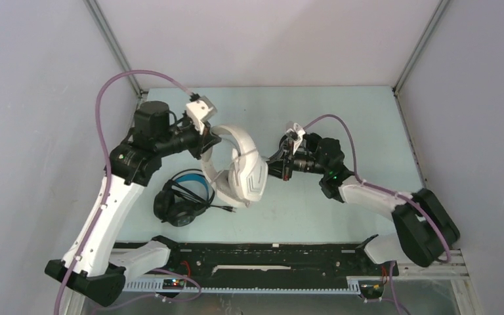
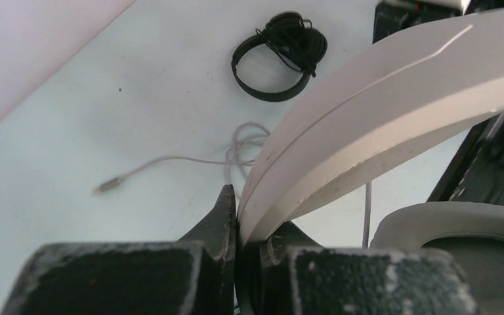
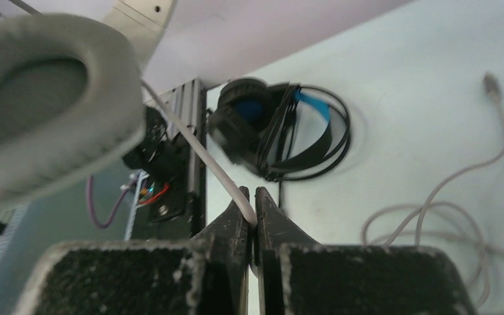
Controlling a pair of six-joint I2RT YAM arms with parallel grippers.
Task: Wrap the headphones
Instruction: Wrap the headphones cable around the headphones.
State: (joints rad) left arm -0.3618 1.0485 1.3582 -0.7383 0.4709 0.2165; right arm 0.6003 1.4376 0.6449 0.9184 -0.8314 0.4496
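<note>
The bulky white headphones [image 1: 239,169] hang above the table between both arms. My left gripper [image 1: 209,140] is shut on their headband [image 2: 394,105], which is pinched between the fingers of the left gripper [image 2: 249,216]. My right gripper [image 1: 279,165] is shut on their grey cable [image 3: 197,147], held at the tips of the right gripper [image 3: 252,202] just below a white ear pad [image 3: 46,98]. The rest of the cable [image 3: 433,216] lies looped on the table, its plug [image 3: 492,84] free. The black headphones with a blue headband [image 1: 184,197] lie at front left. The small thin black headphones [image 2: 279,56] lie on the table farther off.
A black rail [image 1: 262,252] runs along the table's near edge, between the arm bases. Grey walls close the table in on the left, the back and the right. The loose cable and its plug [image 2: 108,186] trail over the pale table under the raised headphones.
</note>
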